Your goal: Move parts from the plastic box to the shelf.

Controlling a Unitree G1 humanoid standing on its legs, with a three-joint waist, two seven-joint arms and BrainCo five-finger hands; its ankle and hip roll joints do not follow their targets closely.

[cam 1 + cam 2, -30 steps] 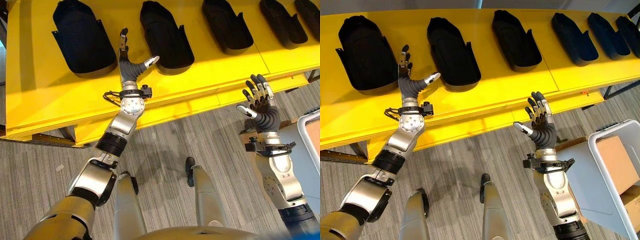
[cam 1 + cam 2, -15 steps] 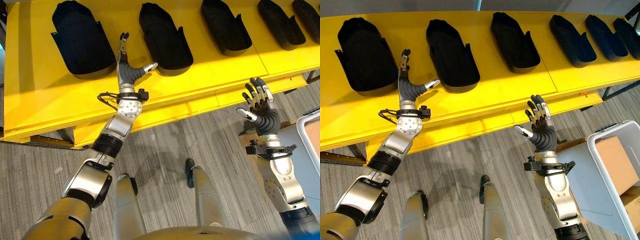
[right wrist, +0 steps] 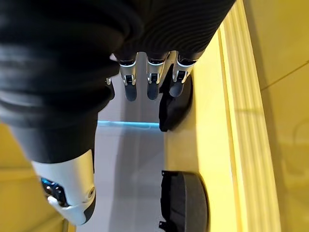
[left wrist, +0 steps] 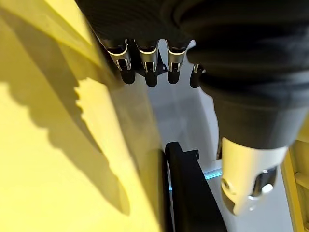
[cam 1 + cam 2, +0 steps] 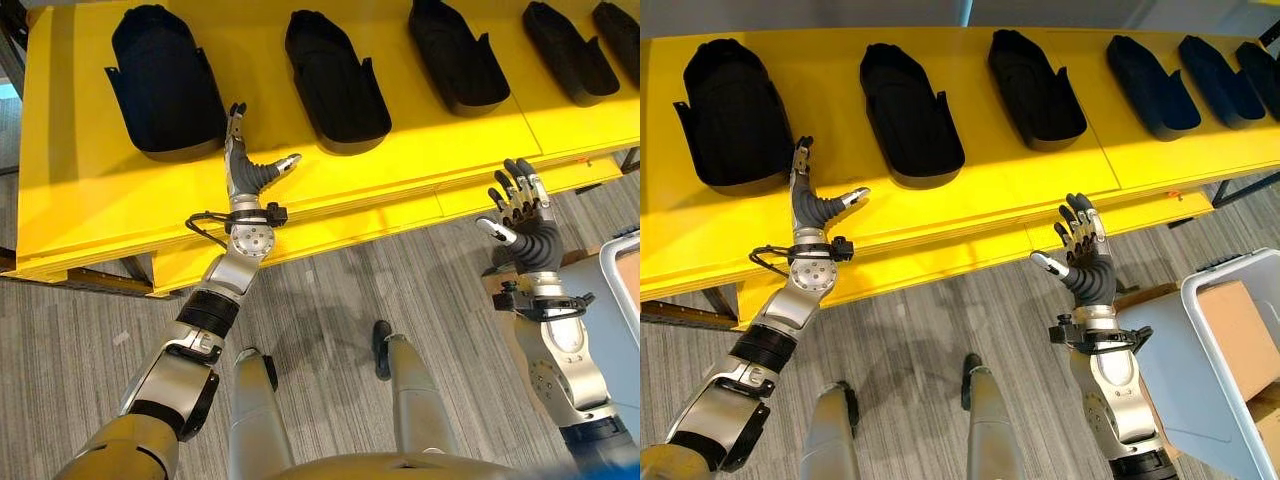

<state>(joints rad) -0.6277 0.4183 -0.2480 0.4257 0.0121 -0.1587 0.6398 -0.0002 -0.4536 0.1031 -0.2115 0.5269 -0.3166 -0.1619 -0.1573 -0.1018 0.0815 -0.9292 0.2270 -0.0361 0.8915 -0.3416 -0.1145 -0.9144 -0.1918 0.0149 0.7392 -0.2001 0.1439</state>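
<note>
From the left eye view I record a yellow shelf (image 5: 80, 200) across the top of the scene, carrying a row of black moulded parts (image 5: 335, 80) set side by side and apart from one another. My left hand (image 5: 243, 170) is raised over the shelf's front portion, just in front of the gap between the two leftmost parts; its fingers point straight up toward the far edge and the thumb splays out to the right, so the hand is spread wide and holds nothing. My right hand (image 5: 522, 218) stands upright off the shelf's front edge, over the grey floor (image 5: 90, 330), fingers extended and slightly fanned, thumb out to the left, likewise empty. From the right eye view the same layout holds, and I also note the plastic box (image 5: 1230, 330) at the lower right, beside the right forearm, with a brown cardboard item (image 5: 1240, 320) inside it; I cannot tell whether any parts lie in it. In the left wrist view the fingers (image 4: 149, 67) run out straight in a row beside the yellow shelf surface, thumb held apart, nothing between them. In the right wrist view the fingers (image 3: 152, 79) are again straight, thumb clear, with two of the black parts visible past them on the shelf.
</note>
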